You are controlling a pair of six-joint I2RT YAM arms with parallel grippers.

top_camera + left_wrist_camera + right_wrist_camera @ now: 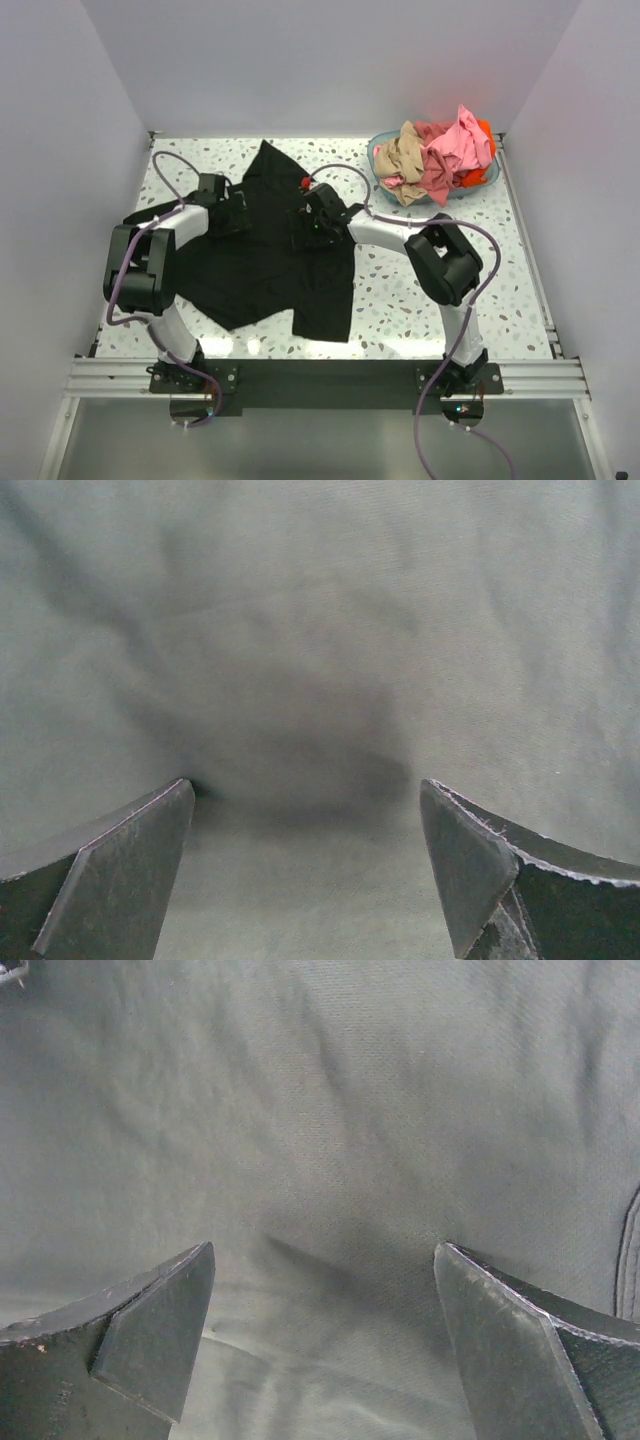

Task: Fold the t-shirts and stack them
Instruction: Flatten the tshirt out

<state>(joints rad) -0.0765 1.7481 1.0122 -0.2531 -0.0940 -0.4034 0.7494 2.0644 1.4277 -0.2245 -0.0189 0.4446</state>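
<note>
Left gripper and right gripper hang wide open, empty, over the black shirt; we should pinch matching edges before folding.

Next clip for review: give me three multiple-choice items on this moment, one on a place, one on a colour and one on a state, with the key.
1. Where on the table does the teal basket stand?
A. near left corner
B. far right corner
C. in the middle, between the arms

2. What colour is the t-shirt spread out on the table?
A. black
B. pink
C. white

3. How do the left gripper and the right gripper stand?
A. both shut on cloth
B. left open, right shut
C. both open

Key:
1 B: the top view shows the basket at the far right corner.
2 A: the spread t-shirt is plain black.
3 C: each wrist view shows the fingers wide apart over dark cloth, with nothing between them.
</note>
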